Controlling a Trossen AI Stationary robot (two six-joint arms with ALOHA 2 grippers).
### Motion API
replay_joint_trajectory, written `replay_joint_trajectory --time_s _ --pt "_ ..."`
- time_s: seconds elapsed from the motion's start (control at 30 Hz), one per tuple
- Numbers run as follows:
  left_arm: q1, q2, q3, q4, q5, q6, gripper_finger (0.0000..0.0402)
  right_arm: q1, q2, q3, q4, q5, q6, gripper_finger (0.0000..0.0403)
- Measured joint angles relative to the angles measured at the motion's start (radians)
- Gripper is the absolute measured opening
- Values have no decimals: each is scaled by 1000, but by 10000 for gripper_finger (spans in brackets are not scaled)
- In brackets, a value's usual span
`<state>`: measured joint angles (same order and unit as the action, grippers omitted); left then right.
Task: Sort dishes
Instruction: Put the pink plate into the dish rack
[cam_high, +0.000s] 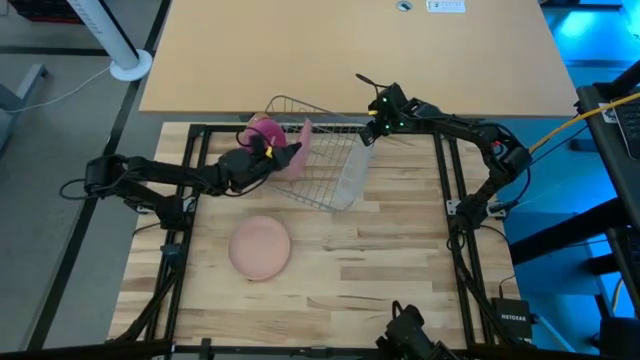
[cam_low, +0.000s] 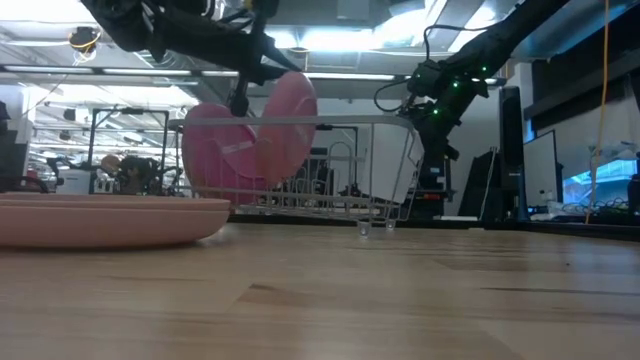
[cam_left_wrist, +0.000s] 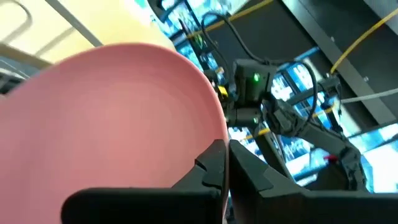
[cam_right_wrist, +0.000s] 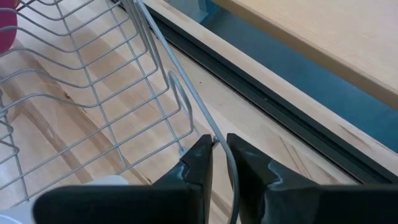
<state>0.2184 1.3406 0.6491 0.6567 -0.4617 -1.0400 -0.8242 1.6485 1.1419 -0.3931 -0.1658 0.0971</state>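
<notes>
We see a pale butcher-block wooden surface (cam_high: 380, 260) framed by black rails (cam_high: 448, 190), with a tan desk (cam_high: 330, 50) behind it on grey floor (cam_high: 60, 110). A white fan base (cam_high: 130, 65) stands beside that desk. Beyond, ceiling strip lights (cam_low: 330, 40) glow and blue-lit monitors (cam_low: 600, 185) stand near dark shelving.

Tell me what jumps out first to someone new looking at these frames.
The left gripper is shut on a pale pink plate, holding it on edge over the wire rack, beside a magenta plate standing in it. The right gripper pinches the rack's rim wire at the far side. A tan-orange plate lies flat on the table, nearer the front.
</notes>
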Motion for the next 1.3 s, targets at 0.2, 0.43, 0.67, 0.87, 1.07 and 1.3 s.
replay_joint_trajectory --time_s 0.2,0.43,0.67,0.87,1.07,1.3 --pt "5 -8 -1 -2 -36 36 0 0 0 0 0 0 0 53" --pt "5 -27 -4 -17 -37 193 5 0 -1 1 0 0 0 53" --pt "5 -32 -4 -27 -42 341 30 0 -1 1 0 1 -1 53" --pt "5 -32 -4 -30 -61 400 47 0 -2 2 0 1 -1 53" --pt "5 -32 -4 -80 -104 401 70 0 -2 2 0 1 -1 53" --pt "6 -28 -9 -98 -135 404 111 0 -2 2 2 2 -1 53"
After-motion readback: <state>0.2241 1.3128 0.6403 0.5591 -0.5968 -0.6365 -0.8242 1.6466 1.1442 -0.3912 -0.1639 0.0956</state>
